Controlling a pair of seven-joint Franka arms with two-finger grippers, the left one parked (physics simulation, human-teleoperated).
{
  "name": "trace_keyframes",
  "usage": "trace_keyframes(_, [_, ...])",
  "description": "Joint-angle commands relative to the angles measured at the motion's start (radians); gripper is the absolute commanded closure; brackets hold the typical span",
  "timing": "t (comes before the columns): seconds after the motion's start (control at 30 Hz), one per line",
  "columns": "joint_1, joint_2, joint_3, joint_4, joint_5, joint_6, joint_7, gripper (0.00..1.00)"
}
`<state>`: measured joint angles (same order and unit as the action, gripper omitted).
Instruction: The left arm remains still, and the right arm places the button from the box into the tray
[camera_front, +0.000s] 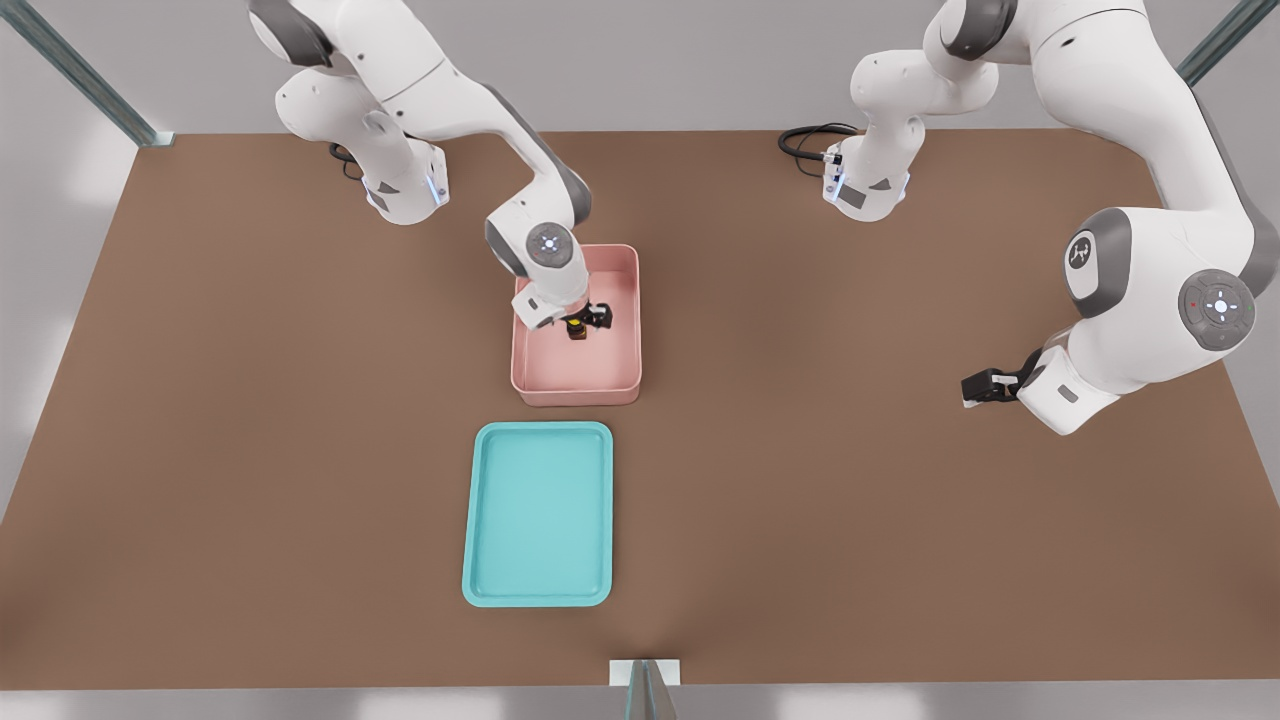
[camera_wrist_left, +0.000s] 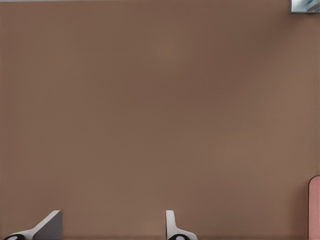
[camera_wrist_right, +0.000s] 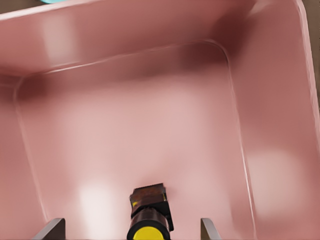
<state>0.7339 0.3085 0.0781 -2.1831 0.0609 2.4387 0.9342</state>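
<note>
The pink box (camera_front: 625, 300) stands mid-table, and the small dark button (camera_front: 577, 329) with its yellow cap lies inside it. My gripper (camera_front: 588, 320) reaches down into the box right at the button. In the right wrist view the button (camera_wrist_right: 148, 210) sits on the box floor (camera_wrist_right: 150, 125) between my two fingertips (camera_wrist_right: 54, 229). The gripper (camera_wrist_right: 131, 230) is open, with its fingers wide apart on either side and not touching the button. The teal tray (camera_front: 538, 515) lies in front of the box, nearer the table's front edge, with nothing in it.
The brown table (camera_front: 850, 480) spreads wide around both containers. The parked arm (camera_front: 1150, 300) hangs over the front view's right side. A black cable (camera_front: 805, 140) lies by that arm's base at the back. The box's rim (camera_wrist_left: 315, 207) shows at the edge of the left wrist view.
</note>
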Motion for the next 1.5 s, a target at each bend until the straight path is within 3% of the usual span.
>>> trace_keyframes(0.0, [0.012, 0.009, 0.0, 0.0, -0.027, 0.014, 0.153, 0.0])
trace_keyframes(0.43, [0.027, 0.044, 0.0, -0.023, -0.038, 0.054, 0.14, 0.0])
trace_keyframes(0.53, [0.027, 0.046, 0.0, -0.035, -0.036, 0.076, 0.141, 0.08])
trace_keyframes(0.7, [0.025, 0.044, 0.0, -0.033, -0.027, 0.076, 0.144, 0.34])
trace_keyframes(0.9, [0.028, 0.049, 0.0, -0.026, -0.012, 0.08, 0.153, 0.29])
trace_keyframes(1.33, [0.036, 0.047, 0.009, -0.061, -0.006, 0.079, 0.14, 0.3])
trace_keyframes(1.47, [0.036, 0.047, 0.009, -0.064, -0.007, 0.079, 0.14, 0.44])
